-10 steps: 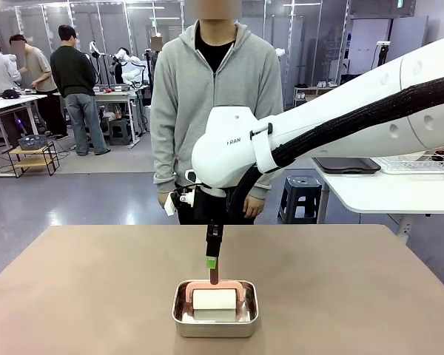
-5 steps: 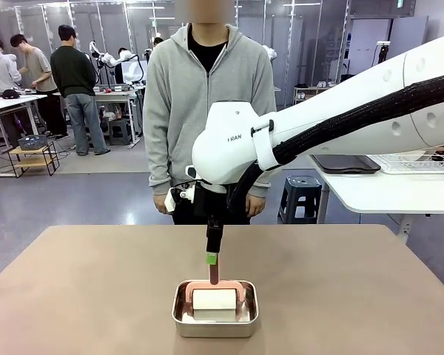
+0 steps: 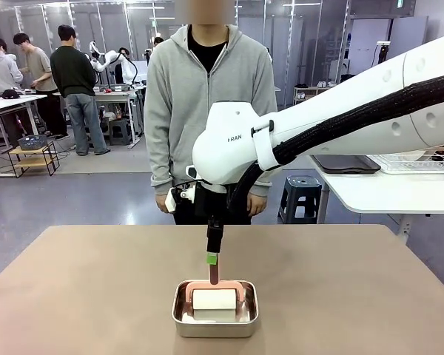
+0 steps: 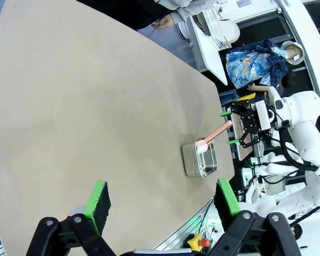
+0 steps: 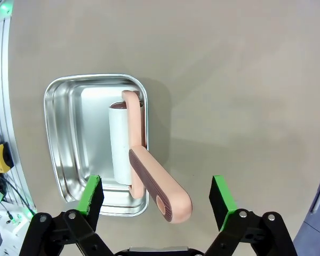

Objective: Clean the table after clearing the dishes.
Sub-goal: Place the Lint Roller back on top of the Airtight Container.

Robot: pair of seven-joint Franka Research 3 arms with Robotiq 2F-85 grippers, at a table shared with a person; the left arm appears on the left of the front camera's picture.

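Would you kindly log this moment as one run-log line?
right gripper: open, above roller handle | lint roller: in steel pan | left gripper: open | table: pan still there

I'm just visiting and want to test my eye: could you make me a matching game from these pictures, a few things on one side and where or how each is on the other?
Things:
1. lint roller
2. steel pan
3. right end effector
4. person

States or places:
A. standing at the far side of the table
B. open, above the pink handle
C. lying in the pan, handle sticking up over the rim
D. sitting on the table near the robot's edge

Pairs: 1-C, 2-D, 3-B, 4-A
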